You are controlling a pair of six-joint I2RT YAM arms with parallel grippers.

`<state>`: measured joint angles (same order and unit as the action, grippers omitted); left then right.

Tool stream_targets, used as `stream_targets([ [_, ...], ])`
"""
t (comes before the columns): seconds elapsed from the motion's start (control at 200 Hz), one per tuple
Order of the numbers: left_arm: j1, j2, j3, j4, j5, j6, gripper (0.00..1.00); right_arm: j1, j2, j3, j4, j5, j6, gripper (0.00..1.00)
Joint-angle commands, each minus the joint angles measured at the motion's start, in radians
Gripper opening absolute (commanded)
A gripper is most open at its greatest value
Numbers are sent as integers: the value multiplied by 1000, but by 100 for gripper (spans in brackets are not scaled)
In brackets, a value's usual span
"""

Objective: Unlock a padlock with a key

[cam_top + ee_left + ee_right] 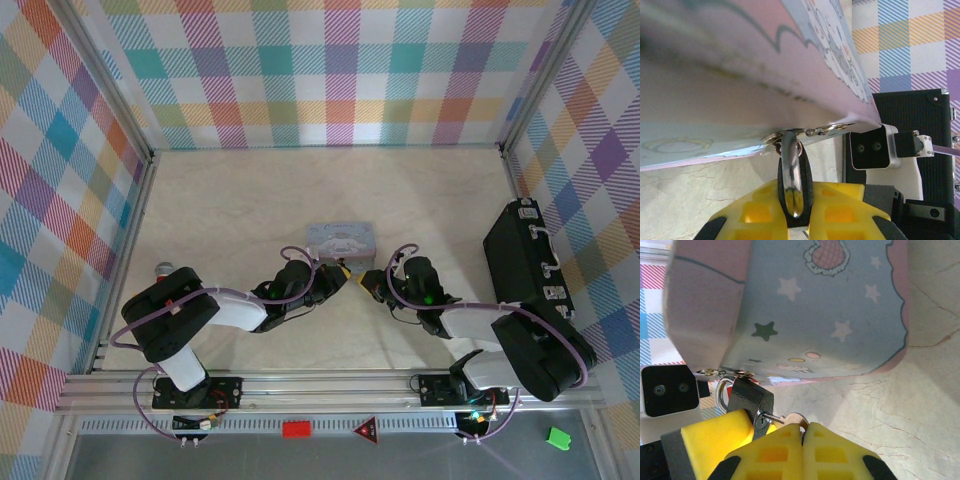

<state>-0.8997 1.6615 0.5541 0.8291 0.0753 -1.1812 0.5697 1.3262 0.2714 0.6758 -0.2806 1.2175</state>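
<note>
The small black padlock (749, 396) hangs by its silvery shackle (721, 390) from the hasp of the pastel tin (815, 315). My left gripper (794, 189) is shut on the padlock (808, 186), which sits edge-on between its yellow fingers (757, 207). The thin metal key (790, 418) has its blade in the keyhole at the bottom of the padlock. My right gripper (802, 429) is shut on the key's round head. From above, the left gripper (335, 272) and the right gripper (368, 281) meet tip to tip just in front of the tin (340, 238).
A black case (530, 260) lies at the right of the table, close behind the right arm. A grey-topped toy (163, 268) peeks out behind the left arm's elbow. Checkered walls close in the back and both sides.
</note>
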Motion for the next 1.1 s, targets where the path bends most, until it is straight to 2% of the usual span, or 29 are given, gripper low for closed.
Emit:
stream_targets([
  [0.0,-93,12,49,45,217,-9,1,41,-47,110,176,-64,-9,0],
  [0.34,-93,11,46,41,207,-8,1,78,-79,95,172,-49,1,0],
  [0.59,-93,-5,37,39,210,-5,1,63,-134,102,21,3,-94,0],
  [0.73,-94,-18,34,21,215,6,1,35,-60,96,141,-56,-46,0],
  [0.785,-94,-24,28,18,211,10,4,39,-30,96,185,-73,-26,0],
  [0.97,-84,-56,1,-36,154,32,26,52,-40,42,196,-48,-1,0],
  [1.095,-57,-45,-66,55,106,1,35,87,-85,2,137,0,7,0],
])
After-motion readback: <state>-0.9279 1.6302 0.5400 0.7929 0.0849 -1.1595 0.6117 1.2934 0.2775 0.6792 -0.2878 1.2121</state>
